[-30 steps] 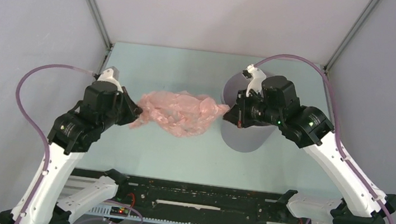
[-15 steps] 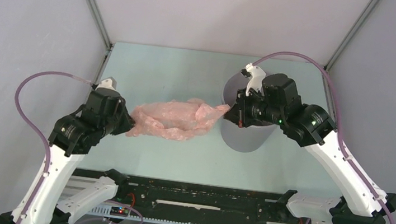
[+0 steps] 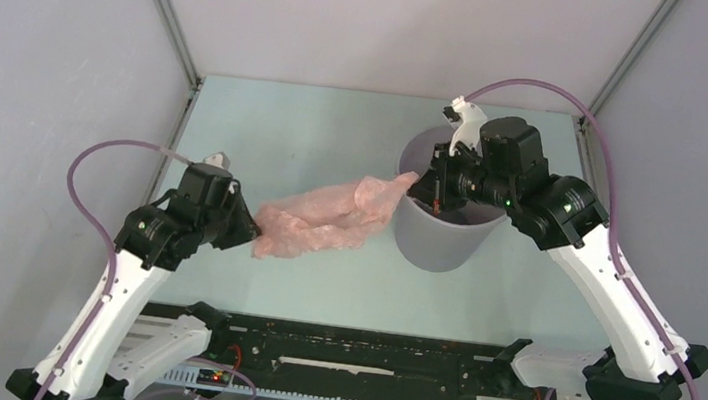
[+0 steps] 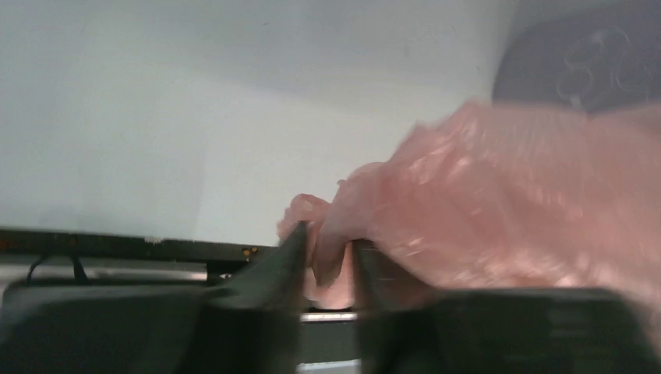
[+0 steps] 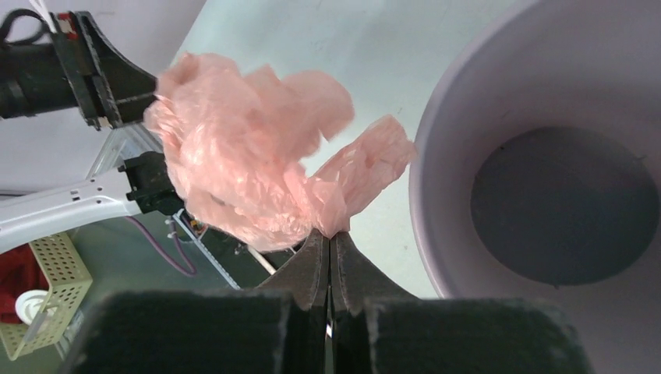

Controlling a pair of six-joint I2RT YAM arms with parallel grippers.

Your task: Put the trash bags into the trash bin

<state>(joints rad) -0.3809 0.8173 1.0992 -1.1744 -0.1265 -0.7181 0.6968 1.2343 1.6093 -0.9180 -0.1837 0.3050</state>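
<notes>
Well, the thin, wrinkly pale-pink plastic film bag (image 3: pixel 328 219) is stretched between both hands over the pale green desk (image 3: pixel 307 134). The right hand (image 5: pixel 328 248), fingers pressed together, pinches one corner just beside the rim of the plain grey round plastic bin (image 3: pixel 440 245). The left hand (image 4: pixel 326 245) has film between slightly parted fingers; whether it grips, I cannot tell.

In the left wrist view we see the trash bag (image 4: pixel 499 202) only as a pink smear, and the trash bin (image 4: pixel 577 58) is cut off by the corner; film sits between the fingers of the left gripper (image 4: pixel 329 238), perhaps pinched, but we cannot tell
</notes>
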